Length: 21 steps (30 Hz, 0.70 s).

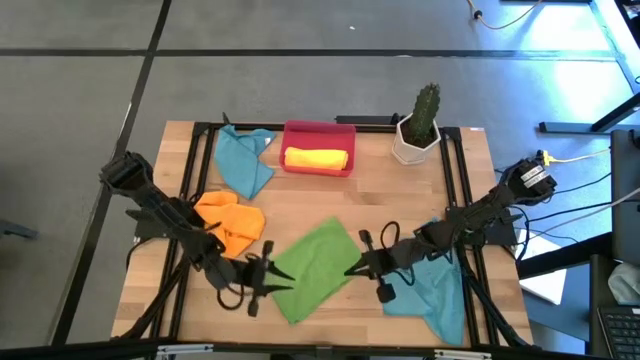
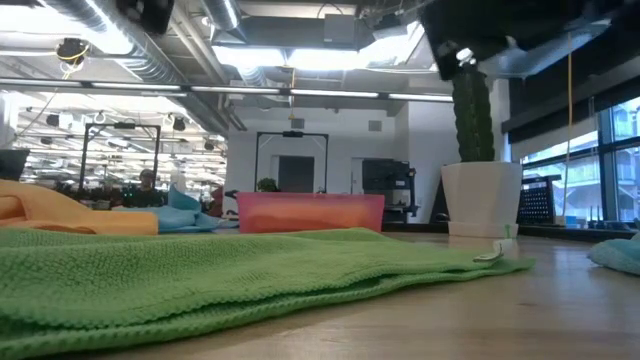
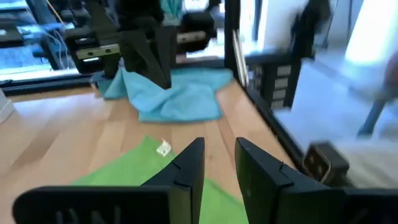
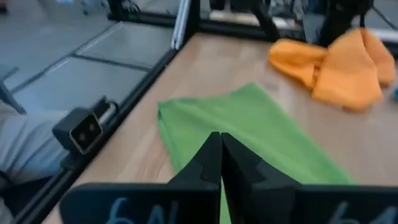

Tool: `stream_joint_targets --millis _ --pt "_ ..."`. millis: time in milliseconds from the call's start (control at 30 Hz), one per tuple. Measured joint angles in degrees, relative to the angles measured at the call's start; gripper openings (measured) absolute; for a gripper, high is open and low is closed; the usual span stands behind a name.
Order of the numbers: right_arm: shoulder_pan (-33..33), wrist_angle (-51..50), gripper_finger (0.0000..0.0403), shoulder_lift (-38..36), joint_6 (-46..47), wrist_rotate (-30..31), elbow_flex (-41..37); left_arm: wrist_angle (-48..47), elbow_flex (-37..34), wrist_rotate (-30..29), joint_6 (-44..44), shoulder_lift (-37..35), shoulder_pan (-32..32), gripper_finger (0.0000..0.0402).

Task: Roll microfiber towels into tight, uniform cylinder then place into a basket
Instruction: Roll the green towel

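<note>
A green towel (image 1: 315, 268) lies spread flat on the table's near middle, also seen in the low view (image 2: 200, 270). My left gripper (image 1: 283, 272) hovers at its left corner, fingers a little apart with nothing between them (image 3: 219, 146). My right gripper (image 1: 350, 268) hovers at its right corner, shut and empty (image 4: 221, 138). Both point nearly level toward each other, above the cloth. The red basket (image 1: 318, 135) stands at the far middle with a rolled yellow towel (image 1: 318, 158) inside.
An orange towel (image 1: 232, 220) lies crumpled at the left. One teal towel (image 1: 245, 160) lies at the far left, another (image 1: 435, 285) at the near right under my right arm. A white pot with a cactus (image 1: 418, 125) stands right of the basket.
</note>
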Motion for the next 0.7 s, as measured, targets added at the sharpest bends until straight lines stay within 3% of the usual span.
stream_joint_targets --millis 100,167,400,700 --pt "-2.8 3.6 0.0006 0.0 -3.2 -4.2 0.0 11.5 -5.4 -0.1 -2.4 0.0 0.6 0.008" --pt "-4.6 5.5 0.0006 0.0 -5.1 -6.2 0.0 14.4 -8.1 -1.6 -5.7 0.1 1.0 0.008" --pt "-9.4 7.1 0.0006 -0.1 -7.7 -8.0 0.0 15.6 -9.9 -11.5 -16.4 1.7 1.0 0.008" --pt "-12.4 8.1 0.0006 -0.1 -10.7 -12.2 0.0 15.6 -5.4 -11.0 -22.8 7.7 -0.3 0.008"
